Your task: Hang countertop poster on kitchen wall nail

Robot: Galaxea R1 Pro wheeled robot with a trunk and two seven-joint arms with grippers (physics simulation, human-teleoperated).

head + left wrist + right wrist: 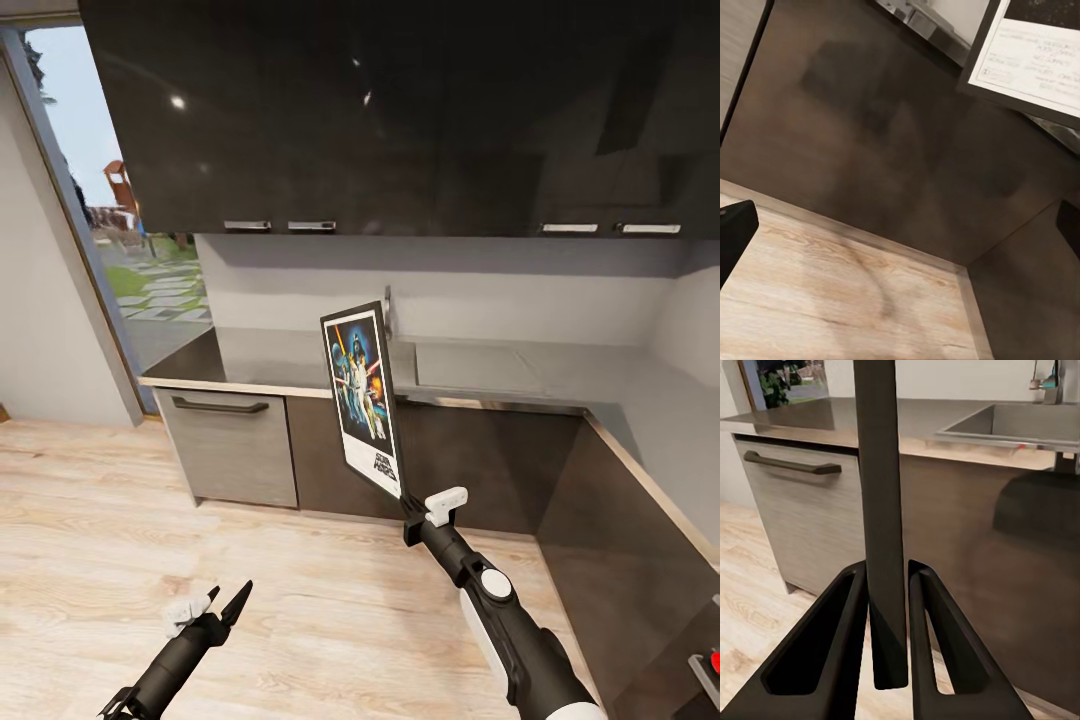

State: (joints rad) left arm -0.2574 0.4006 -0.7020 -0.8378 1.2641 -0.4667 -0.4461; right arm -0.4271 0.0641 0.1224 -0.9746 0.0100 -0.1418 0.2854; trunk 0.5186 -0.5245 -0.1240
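poster (364, 397): up in the air in front of the counter, standing upright off the right gripper, picture side facing left in the head view, bottom corner pinched
right gripper (408, 503): clamped on the poster's lower edge; wrist cam shows the dark frame (883, 510) edge-on, squeezed between both fingers (832, 645)
left gripper (222, 608): down low over the wood floor (90, 520), well apart from the poster, holding nothing, fingers look spread
counter (280, 358): grey slab right behind the poster, sink (1020, 424) and tap (387, 310) just beyond it
cabinets (480, 455): dark fronts under the counter, a lighter front with a handle (220, 405) to the left
overhead: dark upper cabinets (400, 110) above the poster
left side: open doorway (130, 250) to a garden
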